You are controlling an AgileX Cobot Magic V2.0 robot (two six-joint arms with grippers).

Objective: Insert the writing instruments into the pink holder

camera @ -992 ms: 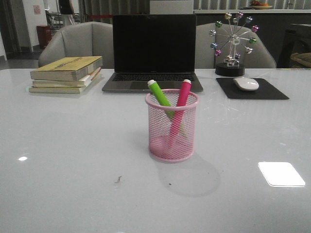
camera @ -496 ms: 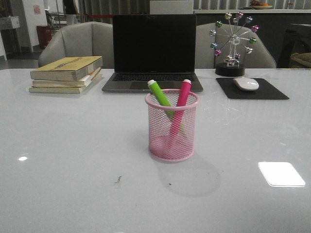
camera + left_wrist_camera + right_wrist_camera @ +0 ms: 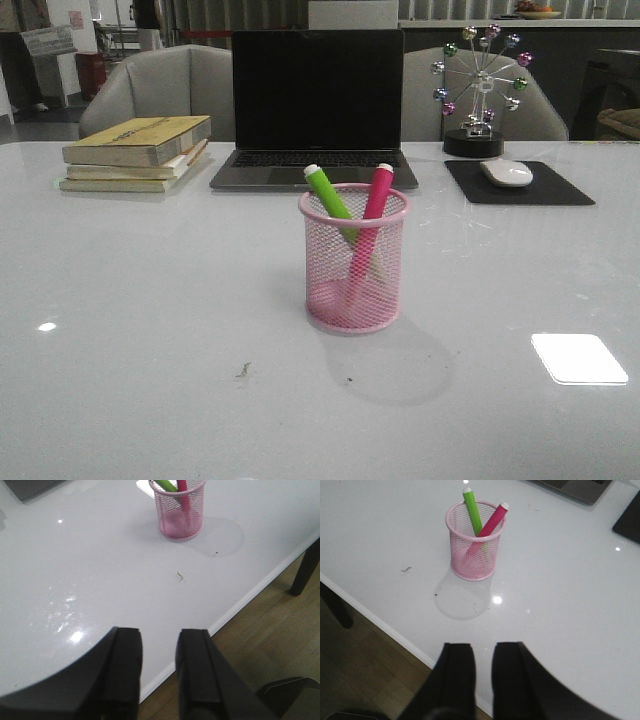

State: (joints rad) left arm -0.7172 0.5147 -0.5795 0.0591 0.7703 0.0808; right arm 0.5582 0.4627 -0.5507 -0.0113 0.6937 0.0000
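Observation:
The pink holder (image 3: 354, 260) stands upright mid-table, also visible as the pink holder (image 3: 180, 510) and the pink holder (image 3: 474, 541) in the wrist views. Inside it lean the lime green marker (image 3: 328, 195) and the magenta marker (image 3: 374, 200), caps above the rim; they show as green marker (image 3: 471, 510) and magenta marker (image 3: 492, 519) too. My left gripper (image 3: 159, 632) hangs open and empty over the table's near edge, far from the cup. My right gripper (image 3: 483, 646) is likewise open, empty, above the near edge. Neither gripper appears in the front view.
Behind the cup sit a laptop (image 3: 316, 105), a stack of books (image 3: 138, 152) at back left, a mouse (image 3: 506, 172) on a black pad (image 3: 517, 184), and a ferris-wheel ornament (image 3: 480, 90). Table edge (image 3: 240, 602) and wooden floor lie below both grippers.
Nothing on the table has moved; only a person in the far background shifts.

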